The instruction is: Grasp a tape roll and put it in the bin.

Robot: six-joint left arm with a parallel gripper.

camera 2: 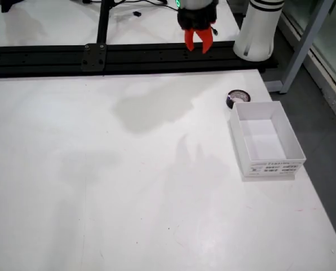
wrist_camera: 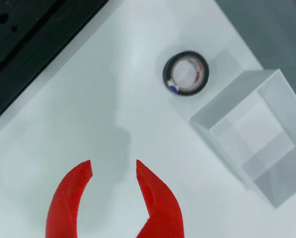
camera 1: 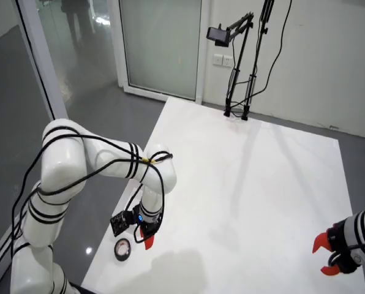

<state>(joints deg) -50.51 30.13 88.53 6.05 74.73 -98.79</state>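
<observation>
Pincer [wrist_camera: 114,171] released, empty, lower left of gripper-mounted view. Tape roll [wrist_camera: 185,73] close to bin [wrist_camera: 227,104] wall: finger may strike wall, nudge bin.

The tool [wrist_camera: 114,171] has bright red fingers [wrist_camera: 68,198], plain and matte, on a black wrist ringed by a small blue light in the side view. The arm [camera 1: 78,165] is white with black bands and black cables along it. The tape [wrist_camera: 185,73] is black outside, with a white core marked by red print and a blue spot. The bin [wrist_camera: 252,134] is white all over; in the view from the far end, its near wall carries a label with black print [camera 2: 275,167]. The desk [camera 2: 128,186] is plain white with soft grey shadows. A black rail [camera 2: 100,56] runs along its far edge there. The floor [camera 1: 78,110] is dark grey.
</observation>
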